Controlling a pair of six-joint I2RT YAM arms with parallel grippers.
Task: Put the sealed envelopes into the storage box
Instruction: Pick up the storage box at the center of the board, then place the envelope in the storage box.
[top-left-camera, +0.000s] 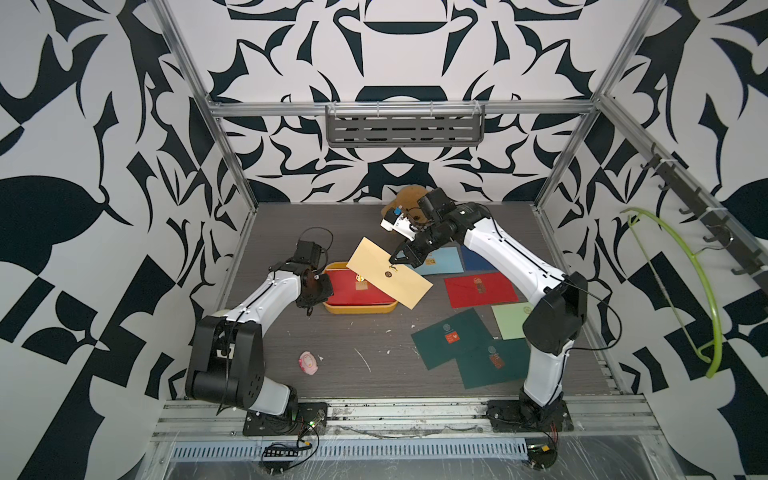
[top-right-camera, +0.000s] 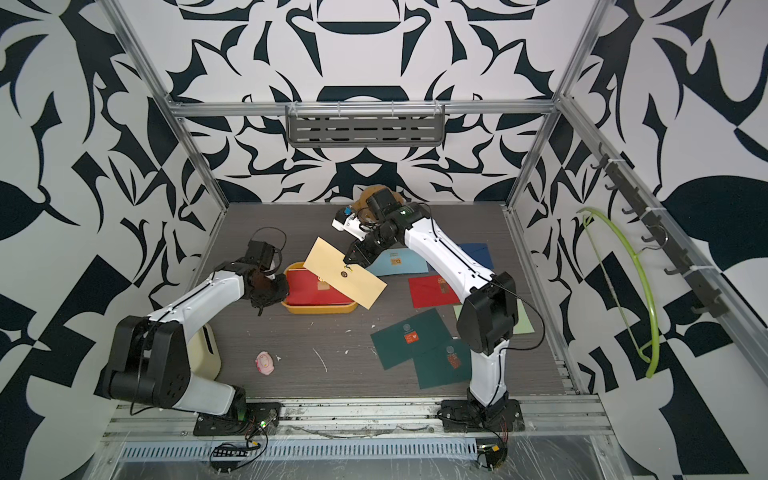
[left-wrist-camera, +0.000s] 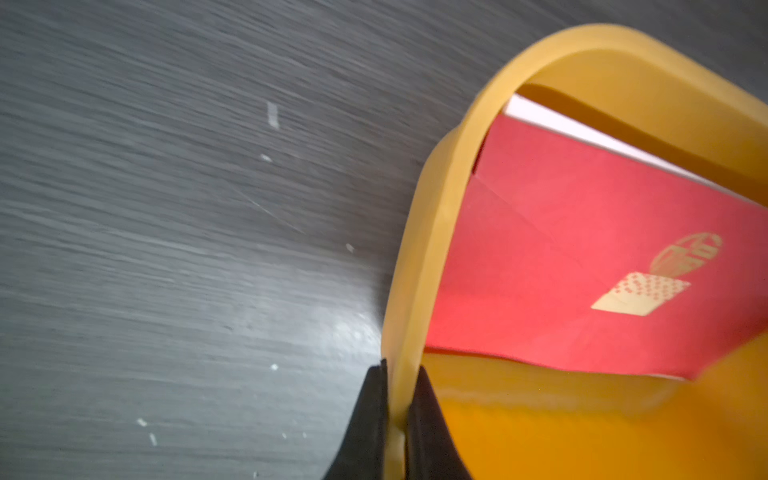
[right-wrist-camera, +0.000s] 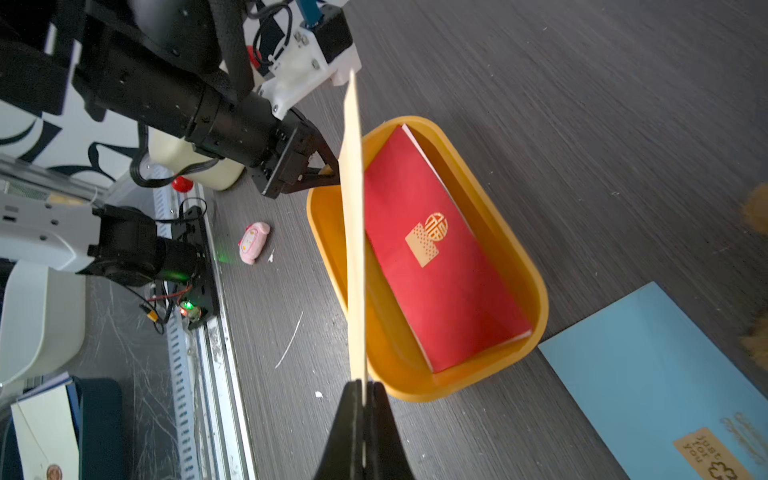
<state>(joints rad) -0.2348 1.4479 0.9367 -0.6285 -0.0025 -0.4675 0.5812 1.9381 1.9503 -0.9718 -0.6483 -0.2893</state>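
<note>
The task looks roughly a quarter done. The storage box (top-left-camera: 357, 309) stands left of centre on the table (top-left-camera: 340, 345), and one red envelope (top-left-camera: 353, 293) already lies flat inside it. A pale strip shows along that envelope's edge in the wrist views, perhaps another piece underneath, though this cannot be told. The right arm (top-left-camera: 507, 253) has its jaws pressed together on the long edge of a yellow envelope (top-left-camera: 399, 284), close to its round seal. It holds the envelope in the air, tilted above the box — not yet inside, with one end reaching out past the rim on the right side. The left arm (top-left-camera: 266, 297) has its jaws pinching the box's short wall, one finger inside and one outside, apparently to steady it. Waiting on the table to the right of the box are a light blue envelope (top-left-camera: 444, 262), a navy envelope (top-left-camera: 478, 259) just beyond it, a second red envelope (top-left-camera: 482, 291), and a pale green envelope (top-left-camera: 511, 320) partly hidden by the right arm. Nearer the front lie a dark green envelope (top-left-camera: 451, 338) and another dark green envelope (top-left-camera: 490, 365), which overlap. So one is stored, one is on its way in, and six remain.
</note>
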